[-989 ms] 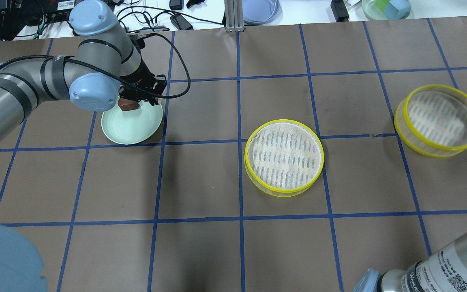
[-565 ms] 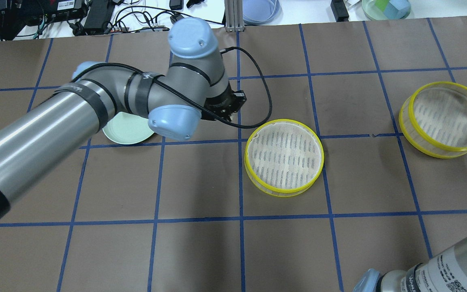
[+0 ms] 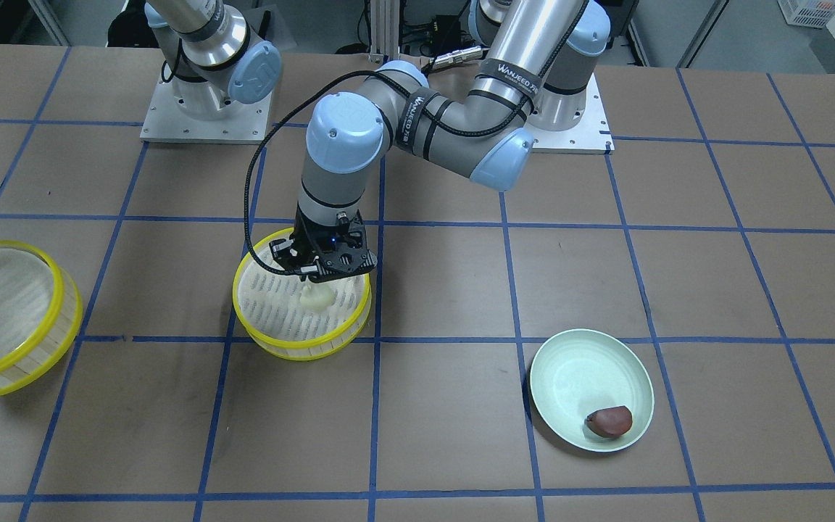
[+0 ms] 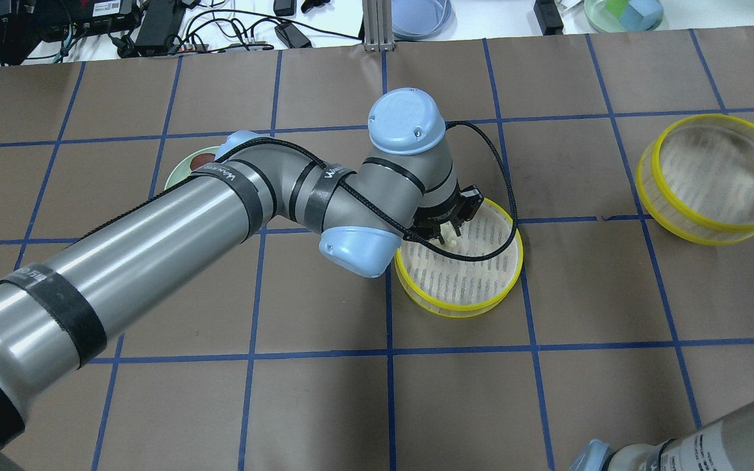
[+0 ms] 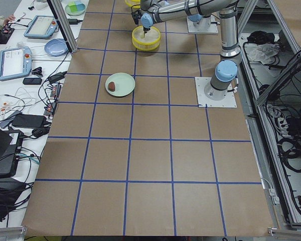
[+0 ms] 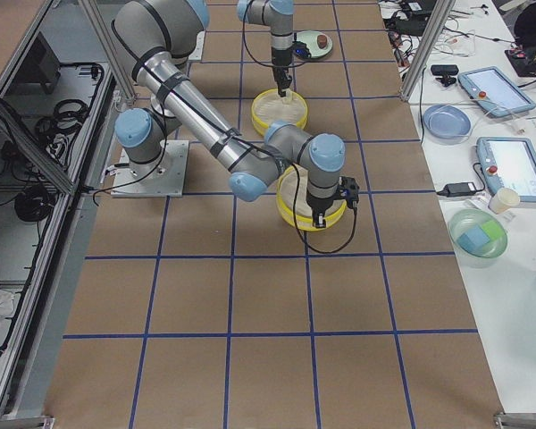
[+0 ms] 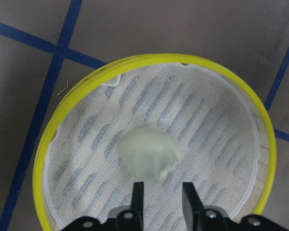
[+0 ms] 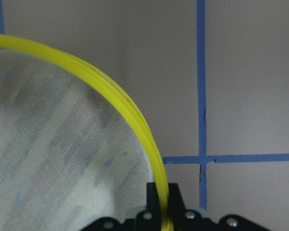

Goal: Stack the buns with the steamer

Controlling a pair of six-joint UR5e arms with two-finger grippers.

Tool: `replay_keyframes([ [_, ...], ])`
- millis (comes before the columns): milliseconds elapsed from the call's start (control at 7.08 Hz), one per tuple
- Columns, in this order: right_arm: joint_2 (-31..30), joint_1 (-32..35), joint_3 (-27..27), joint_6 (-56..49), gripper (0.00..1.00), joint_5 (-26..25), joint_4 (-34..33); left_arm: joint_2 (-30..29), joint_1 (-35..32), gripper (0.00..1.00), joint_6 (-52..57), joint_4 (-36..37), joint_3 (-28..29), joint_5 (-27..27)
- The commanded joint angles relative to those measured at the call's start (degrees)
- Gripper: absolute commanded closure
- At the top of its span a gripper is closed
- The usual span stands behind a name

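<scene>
Reaching in from the green plate point(image 3: 570, 362), where it worked a second ago, the left gripper point(image 7: 162, 185) now hangs over the centre steamer tray point(image 3: 301, 351). The cream bun point(image 7: 147, 154) is falling from the opening jaws towards the mesh. The brown bun point(image 3: 609, 421) remains on the plate. The right gripper point(image 8: 164, 199) stays clamped on the rim of the second steamer tray point(image 8: 53, 144).

Light was bright and even, from overhead; shadows on tabletop point(image 4: 324, 405) were soft. Glare streaked the left arm point(image 4: 122, 261). The steamer tray point(image 4: 717, 176) looked slightly blurred overhead, its rim soft in right wrist view.
</scene>
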Motion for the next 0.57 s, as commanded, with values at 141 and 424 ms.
replay_keyframes([
  [141,-7.60,7.52,0.00,10.25,0.93,-0.27,9.45,2.84,0.74,0.00,2.17,-0.08,0.51,0.96],
  [424,-9.01,12.79,0.00,17.37,0.93,-1.85,12.18,7.67,7.21,0.00,12.44,-3.75,0.60,9.56],
])
